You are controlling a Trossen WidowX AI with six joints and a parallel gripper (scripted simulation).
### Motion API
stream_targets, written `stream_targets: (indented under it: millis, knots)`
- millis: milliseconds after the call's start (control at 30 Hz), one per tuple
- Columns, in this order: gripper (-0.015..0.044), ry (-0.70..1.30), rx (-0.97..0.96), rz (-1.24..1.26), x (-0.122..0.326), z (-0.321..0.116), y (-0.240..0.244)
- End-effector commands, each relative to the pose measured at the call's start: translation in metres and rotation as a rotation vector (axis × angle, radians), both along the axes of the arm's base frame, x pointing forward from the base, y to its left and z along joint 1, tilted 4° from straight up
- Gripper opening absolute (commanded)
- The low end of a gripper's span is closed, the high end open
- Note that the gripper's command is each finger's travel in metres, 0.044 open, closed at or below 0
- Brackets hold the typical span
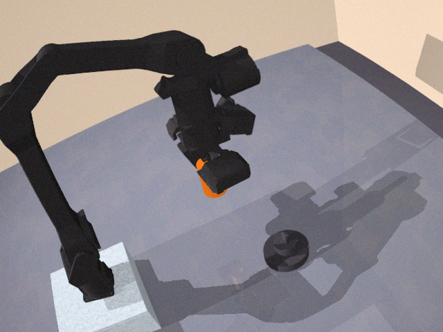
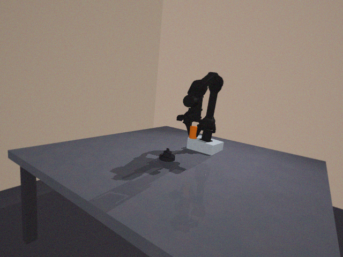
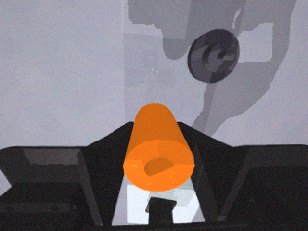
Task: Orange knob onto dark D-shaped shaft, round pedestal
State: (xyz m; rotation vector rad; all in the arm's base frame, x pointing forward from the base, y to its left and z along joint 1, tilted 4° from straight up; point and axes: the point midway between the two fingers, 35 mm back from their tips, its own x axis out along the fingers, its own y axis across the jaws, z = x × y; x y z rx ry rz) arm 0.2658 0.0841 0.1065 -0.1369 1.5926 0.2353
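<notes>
- The blue-gray table (image 1: 142, 200) (image 2: 276, 193) (image 3: 58, 72) spreads under everything, with the arm's shadow falling around the pedestal.
- The black WidowX AI arm (image 1: 107, 57) (image 2: 211, 102) arches up from its mount, its wrist bent so that the fingers point down.
- The pale rectangular mounting block (image 1: 78, 317) (image 2: 199, 148) (image 3: 137, 207) carries the arm's foot at one side of the work area.
- The parallel-jaw gripper (image 1: 211, 175) (image 2: 193, 133) (image 3: 155, 126) is closed on the knob, a finger on either side.
- The dark round pedestal (image 1: 282, 266) (image 2: 166, 158) (image 3: 194, 63) stands on the table, well apart from the knob.
- The orange cylindrical knob (image 1: 214, 193) (image 2: 193, 131) (image 3: 155, 127) is held above the table — roughly upright, off the shaft (the top view hides much of it behind a finger).
- The dark shaft (image 1: 285, 240) (image 2: 168, 151) rises from the pedestal's middle, bare.
- The knob's hole (image 3: 159, 166) is D-shaped — its straight edge faces the lower right in the wrist view.
</notes>
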Motion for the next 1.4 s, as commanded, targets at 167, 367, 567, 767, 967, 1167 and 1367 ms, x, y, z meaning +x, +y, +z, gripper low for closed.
stream_targets:
  millis: [167, 367, 567, 767, 967, 1167, 1367]
  knots:
    - [0.0, -0.015, -0.003, 0.003, 0.024, -0.006, -0.013]
    - [0.0, -0.019, 0.001, 0.005, 0.036, -0.013, -0.023]
    - [0.0, -0.021, 0.001, 0.006, 0.048, -0.019, -0.034]
    - [0.0, -0.021, -0.002, 0.005, 0.059, -0.027, -0.047]
    - [0.0, -0.02, -0.005, 0.004, 0.07, -0.034, -0.06]
    - [0.0, -0.02, -0.007, 0.003, 0.08, -0.042, -0.074]
    - [0.0, -0.019, -0.009, 0.003, 0.087, -0.049, -0.086]
